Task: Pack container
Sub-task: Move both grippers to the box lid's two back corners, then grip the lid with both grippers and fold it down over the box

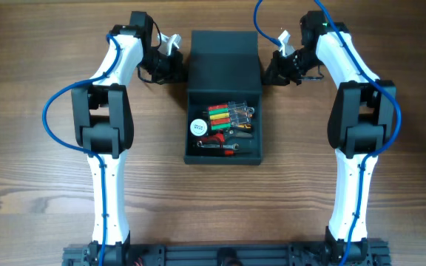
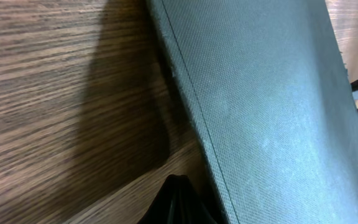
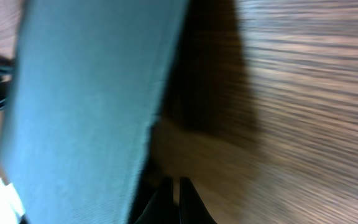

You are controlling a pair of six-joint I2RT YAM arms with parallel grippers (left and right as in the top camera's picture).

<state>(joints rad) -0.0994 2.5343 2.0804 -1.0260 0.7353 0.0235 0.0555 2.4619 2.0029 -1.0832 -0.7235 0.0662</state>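
Observation:
The dark teal-grey container (image 1: 223,158) stands open mid-table, its flap lid (image 1: 223,59) folded back on the far side. Inside lie coloured screwdrivers (image 1: 229,114), a white round tape (image 1: 198,126) and red-handled pliers (image 1: 217,142). My left gripper (image 1: 177,68) sits at the lid's left edge, fingers together; in the left wrist view its tips (image 2: 178,182) rest low beside the lid (image 2: 272,93). My right gripper (image 1: 271,70) sits at the lid's right edge; its tips (image 3: 174,183), also together, are beside the lid (image 3: 86,93). Neither holds anything.
The wooden table (image 1: 43,185) surrounds the box. Both arms reach from the near edge up along each side of the container, with blue cables looping beside them.

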